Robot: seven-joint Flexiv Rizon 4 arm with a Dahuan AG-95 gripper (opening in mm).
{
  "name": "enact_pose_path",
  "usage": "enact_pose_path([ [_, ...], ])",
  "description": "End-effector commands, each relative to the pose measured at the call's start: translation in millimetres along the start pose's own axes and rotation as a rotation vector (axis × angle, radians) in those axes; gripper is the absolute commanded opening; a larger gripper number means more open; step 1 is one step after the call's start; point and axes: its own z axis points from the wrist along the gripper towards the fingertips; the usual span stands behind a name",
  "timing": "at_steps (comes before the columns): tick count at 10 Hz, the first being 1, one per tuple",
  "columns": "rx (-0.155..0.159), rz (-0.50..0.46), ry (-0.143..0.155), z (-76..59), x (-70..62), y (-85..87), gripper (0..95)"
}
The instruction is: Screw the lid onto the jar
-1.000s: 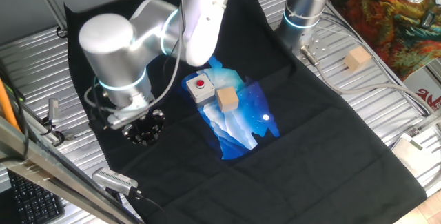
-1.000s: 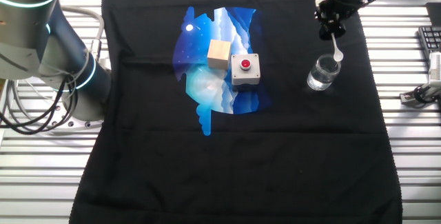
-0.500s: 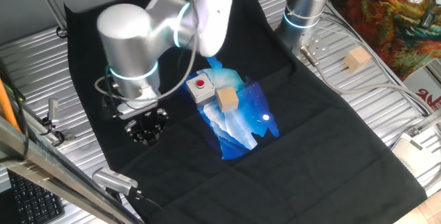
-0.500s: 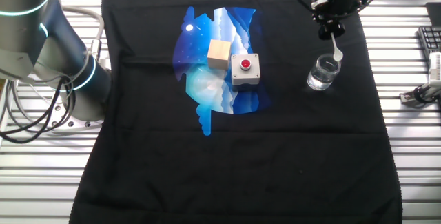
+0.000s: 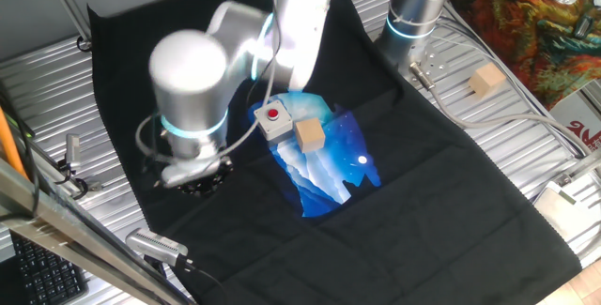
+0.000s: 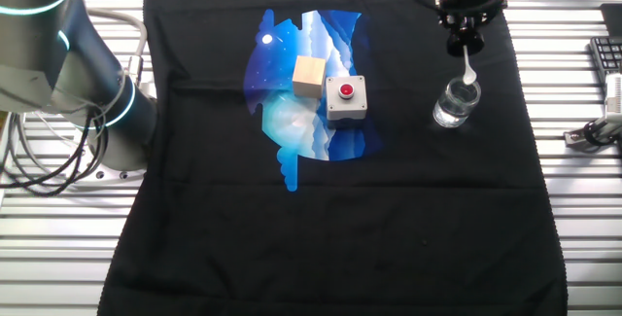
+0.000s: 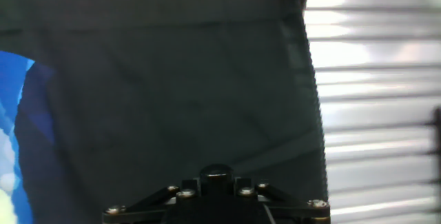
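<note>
Slatted metal desk (image 6: 321, 287), black cloth (image 6: 389, 219) over the middle with a blue-white printed patch (image 6: 292, 122). On the patch: tan wooden cube (image 6: 309, 76) touching a grey box with a red button (image 6: 345, 98). Second wooden cube (image 5: 487, 81) sits off the cloth on the bare slats, keyboard (image 5: 38, 272) at the desk edge.

Pincer (image 6: 465, 26) is over the far side of the cloth, carrying the lid (image 6: 464, 32), black cap up in the jaws, white rounded-tip piece hanging down. So closed on the lid, jar not touched by the fingers. The jar (image 6: 455, 103) stands upright on the cloth just below it, well apart from the box and cube.

Change over the last second: the arm has swung and the wrist has rotated. In the other fixed view the lid has shifted slightly, and the white tip now reads right at or just over the jar mouth instead of beside it. Can't tell if the tip is inside the rim yet. Jar, box and cubes haven't moved.

Hand view is blurred, shows only cloth, slats and the pincer base; no jar in frame.

My read: alignment phase nearly done, cap not seated, no threading begun. Next needs a straight descent, then rotation. Risk: tip clips the rim and tips the unrestrained jar.
</note>
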Motion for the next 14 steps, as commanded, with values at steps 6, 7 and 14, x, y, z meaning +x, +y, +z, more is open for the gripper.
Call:
enact_pose_path([
  [6, -0.073, -0.003, 0.0, 0.8, 0.5, -0.8, 0.0],
  [7, -0.073, -0.002, -0.001, 0.8, 0.5, -0.8, 0.0],
  [14, -0.082, 0.017, -0.03, -4.3, -0.4, -0.7, 0.0],
])
